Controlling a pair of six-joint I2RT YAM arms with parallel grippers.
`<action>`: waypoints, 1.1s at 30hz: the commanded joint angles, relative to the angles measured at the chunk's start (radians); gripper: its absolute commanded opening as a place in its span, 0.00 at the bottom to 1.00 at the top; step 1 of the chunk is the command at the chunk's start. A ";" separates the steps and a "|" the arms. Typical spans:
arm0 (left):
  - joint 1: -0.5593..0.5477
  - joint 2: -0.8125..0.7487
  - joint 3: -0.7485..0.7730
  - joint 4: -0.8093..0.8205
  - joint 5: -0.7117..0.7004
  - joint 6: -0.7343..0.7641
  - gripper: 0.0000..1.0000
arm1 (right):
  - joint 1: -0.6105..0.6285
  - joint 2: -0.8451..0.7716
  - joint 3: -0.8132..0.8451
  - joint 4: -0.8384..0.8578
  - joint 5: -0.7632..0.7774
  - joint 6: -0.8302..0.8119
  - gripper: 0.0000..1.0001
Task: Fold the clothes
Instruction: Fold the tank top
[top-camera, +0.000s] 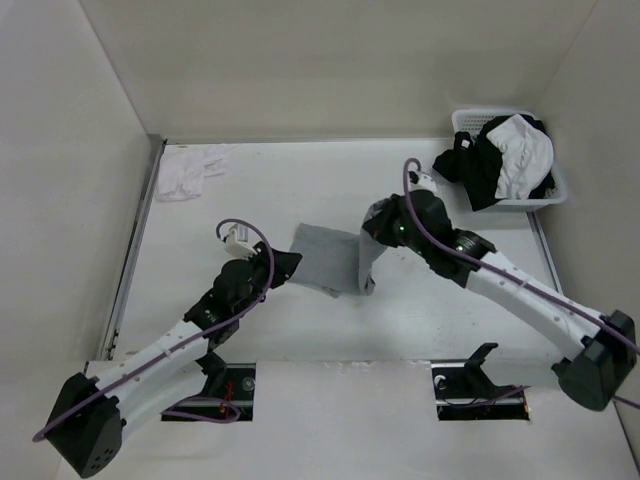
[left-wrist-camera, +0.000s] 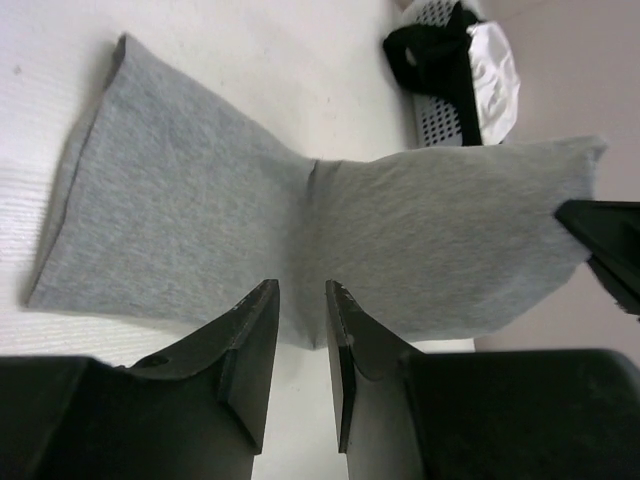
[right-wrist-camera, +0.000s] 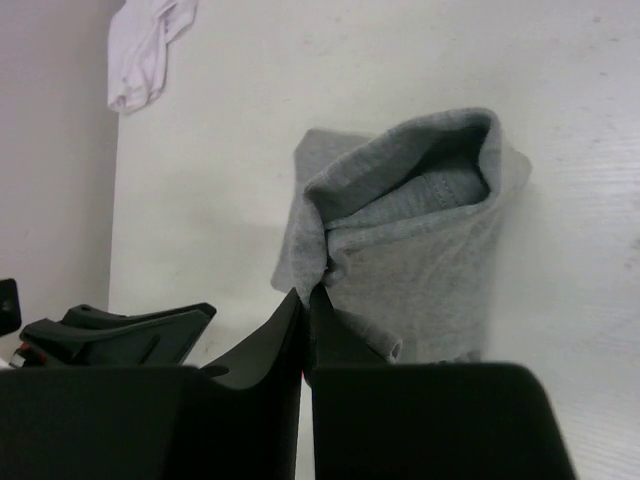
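The clothes (top-camera: 330, 258) are one heather-grey knit garment in the middle of the table, partly flat and partly lifted. My right gripper (top-camera: 372, 222) is shut on a bunched edge of it (right-wrist-camera: 420, 260), the fingertips pinched together (right-wrist-camera: 310, 292), and the cloth hangs from them as an open fold. My left gripper (top-camera: 290, 262) is moving well above the table at the garment's left side. Its jaws stand open with a narrow gap (left-wrist-camera: 302, 288); bare table shows between them, and the grey cloth's (left-wrist-camera: 200, 230) near edge lies below the tips.
A white basket (top-camera: 555, 180) at the far right corner holds black and white garments (top-camera: 500, 155). A small white cloth (top-camera: 190, 170) lies crumpled at the far left. Walls enclose the table on three sides.
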 joint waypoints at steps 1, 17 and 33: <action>0.045 -0.074 -0.002 -0.052 0.030 0.024 0.24 | 0.054 0.131 0.114 -0.027 0.078 0.027 0.05; 0.329 -0.171 -0.035 -0.087 0.222 0.033 0.25 | 0.257 0.696 0.497 0.050 0.029 0.109 0.45; 0.082 0.468 0.178 0.226 0.053 0.122 0.33 | 0.005 0.476 0.064 0.337 -0.130 -0.106 0.08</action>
